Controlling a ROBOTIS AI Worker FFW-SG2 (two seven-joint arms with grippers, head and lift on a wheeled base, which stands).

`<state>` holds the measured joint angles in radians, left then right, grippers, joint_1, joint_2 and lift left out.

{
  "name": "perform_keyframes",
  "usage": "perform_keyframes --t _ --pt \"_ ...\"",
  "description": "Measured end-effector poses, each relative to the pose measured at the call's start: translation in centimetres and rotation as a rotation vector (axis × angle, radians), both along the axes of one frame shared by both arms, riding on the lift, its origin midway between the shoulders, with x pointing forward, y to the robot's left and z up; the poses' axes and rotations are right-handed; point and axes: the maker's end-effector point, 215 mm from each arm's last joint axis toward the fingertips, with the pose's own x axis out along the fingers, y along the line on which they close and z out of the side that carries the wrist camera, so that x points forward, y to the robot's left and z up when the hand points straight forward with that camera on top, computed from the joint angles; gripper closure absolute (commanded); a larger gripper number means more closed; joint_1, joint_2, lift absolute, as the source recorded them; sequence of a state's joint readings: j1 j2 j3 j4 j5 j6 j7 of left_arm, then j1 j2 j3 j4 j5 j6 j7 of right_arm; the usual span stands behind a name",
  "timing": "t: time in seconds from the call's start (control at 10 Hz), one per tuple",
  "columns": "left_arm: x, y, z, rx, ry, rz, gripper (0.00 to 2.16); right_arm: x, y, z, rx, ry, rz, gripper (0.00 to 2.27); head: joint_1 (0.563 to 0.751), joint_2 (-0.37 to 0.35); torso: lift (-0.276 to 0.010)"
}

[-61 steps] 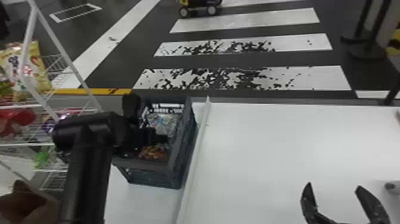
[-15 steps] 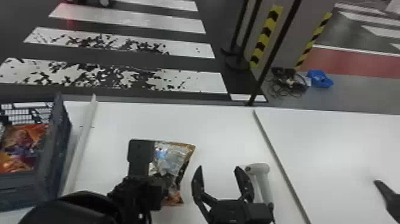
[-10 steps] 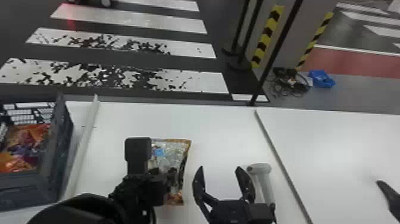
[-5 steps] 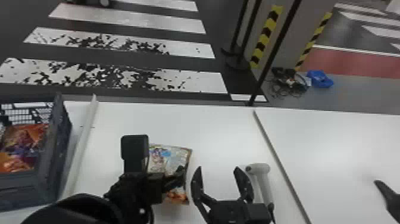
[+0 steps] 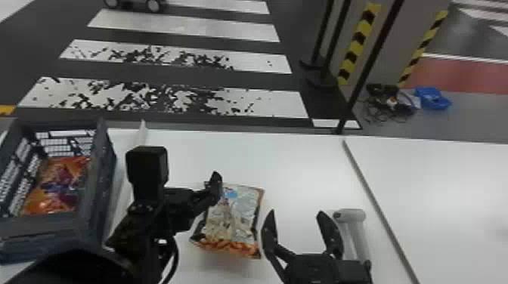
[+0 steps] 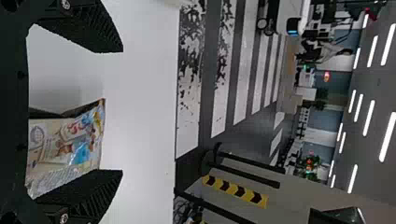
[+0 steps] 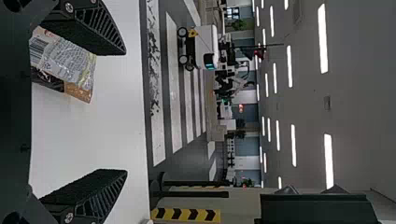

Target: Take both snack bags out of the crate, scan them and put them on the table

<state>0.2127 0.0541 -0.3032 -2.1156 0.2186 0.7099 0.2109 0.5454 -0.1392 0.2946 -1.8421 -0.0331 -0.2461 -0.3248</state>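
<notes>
Left gripper [image 5: 189,200] has drawn back from the snack bag [image 5: 238,219]; crate [image 5: 37,240] holds the other bag [image 5: 60,181]; both grippers gape, the left above and left of the bag; right wrist view adds its barcode [image 7: 37,49], head view its picture side.

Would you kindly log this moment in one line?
left claw open | right claw open | bag on table between them | other bag in crate

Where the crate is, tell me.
In the head view, the crate stands at the left edge, beside the raised white strip, with an orange snack bag inside.
</notes>
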Motion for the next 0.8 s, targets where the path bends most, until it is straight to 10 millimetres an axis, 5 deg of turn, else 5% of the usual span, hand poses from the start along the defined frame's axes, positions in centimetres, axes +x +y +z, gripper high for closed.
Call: perform_keyframes --t 0.5,0.8 --pt "-0.9 8.4 8.9 0.093 -0.411 0.097 0.08 0.7 1.4 0.7 0.015 -0.014 0.022 0.1 0.695 0.013 -0.093" --pt "-4.1 11.9 10.0 0.113 -0.517 0.129 0.09 1.3 2.6 0.6 0.011 0.001 0.045 0.17 0.695 0.074 -0.093"
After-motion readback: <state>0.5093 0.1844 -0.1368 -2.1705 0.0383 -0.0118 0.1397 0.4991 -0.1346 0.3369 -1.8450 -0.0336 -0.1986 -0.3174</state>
